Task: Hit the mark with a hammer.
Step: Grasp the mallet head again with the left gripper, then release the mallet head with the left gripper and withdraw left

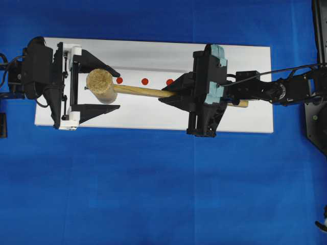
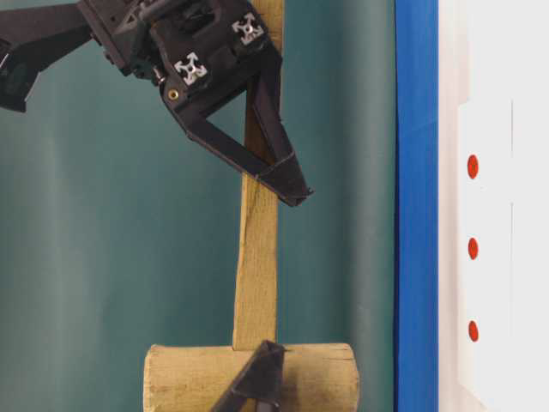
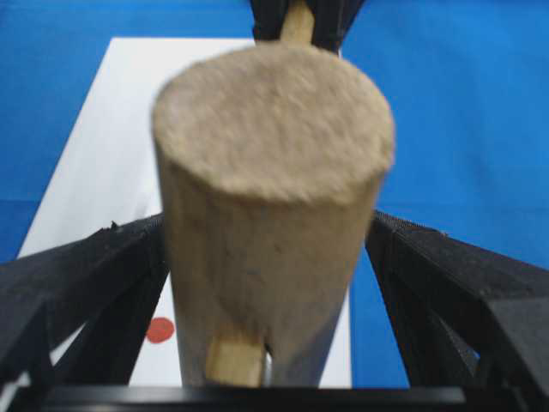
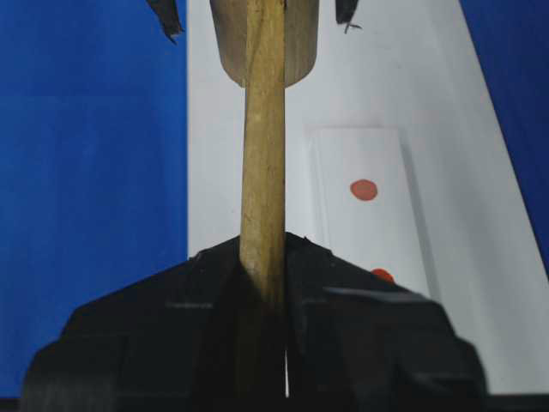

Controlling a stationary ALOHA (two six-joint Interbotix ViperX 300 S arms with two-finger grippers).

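A: Where's the hammer (image 1: 104, 85)?

B: Held up off the white board (image 1: 245, 115), clamped by the right gripper (image 1: 171, 95) partway along the flat wooden handle. Thick cylindrical head at the left end in the overhead view, handle running rightward, tail end poking out past the gripper body.

A: Right claw squeezed on it for sure?

B: Yes, fingers pressed together on the handle. Clear in the right wrist view, with the handle (image 4: 262, 146) running straight up from between the black fingers to the head. Same from table level: dark fingertips pinching the handle (image 2: 257, 266) above the head.

A: And the left gripper (image 1: 116, 90)?

B: Spread wide, gripping nothing. Two black fingers sitting either side of the head in the overhead view, one above and one below, gap visible only on the lower side. From the left wrist camera, the round end face of the head (image 3: 273, 129) fills the middle, blurred, with a finger (image 3: 81, 275) at each lower corner standing clear of the wood.

A: The marks?

B: Three red dots (image 1: 144, 81) in a row on a paler strip of the board. Leftmost dot just beside the head in the overhead view, rightmost right by the right gripper's fingertips. Blue cloth (image 1: 153, 194) under the board
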